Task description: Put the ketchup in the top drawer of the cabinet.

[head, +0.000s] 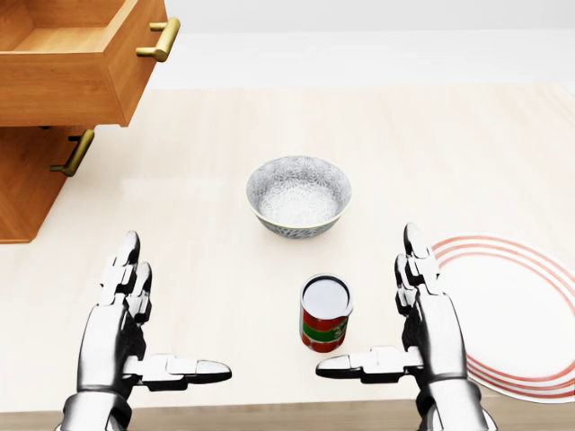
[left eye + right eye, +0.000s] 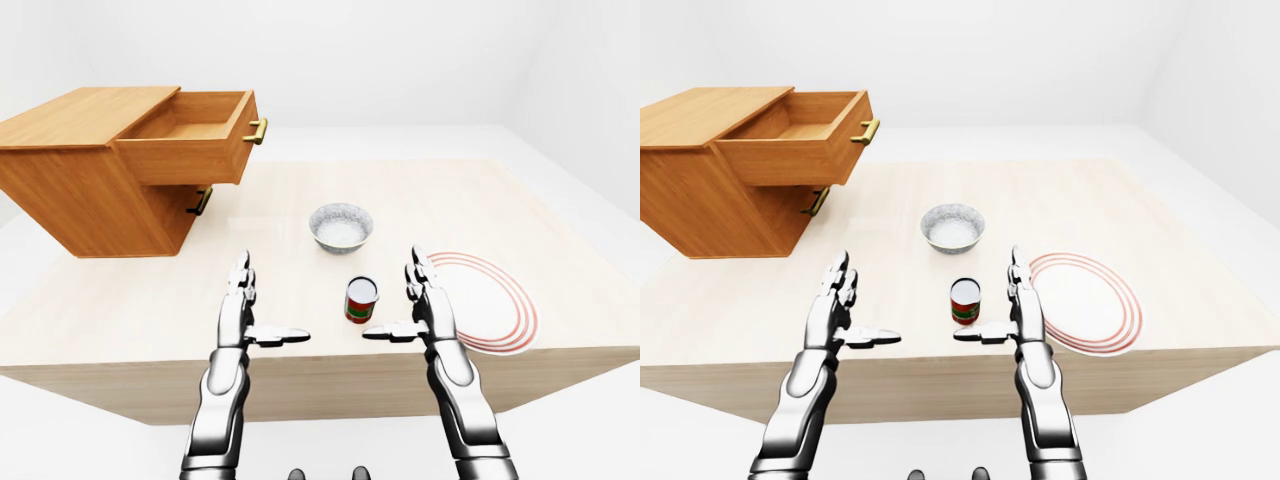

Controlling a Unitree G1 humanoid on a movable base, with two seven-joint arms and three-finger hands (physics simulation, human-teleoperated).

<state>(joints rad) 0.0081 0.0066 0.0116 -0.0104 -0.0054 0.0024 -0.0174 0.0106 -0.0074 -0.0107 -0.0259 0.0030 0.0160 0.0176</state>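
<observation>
Ketchup can (image 1: 324,312) stood upright just below the bowl (image 1: 298,195), between both spread, empty hands: right hand (image 1: 422,314) nearest, left hand (image 1: 126,314) apart. Its thumb might topple it; top drawer (image 2: 190,135) gaped.
</observation>
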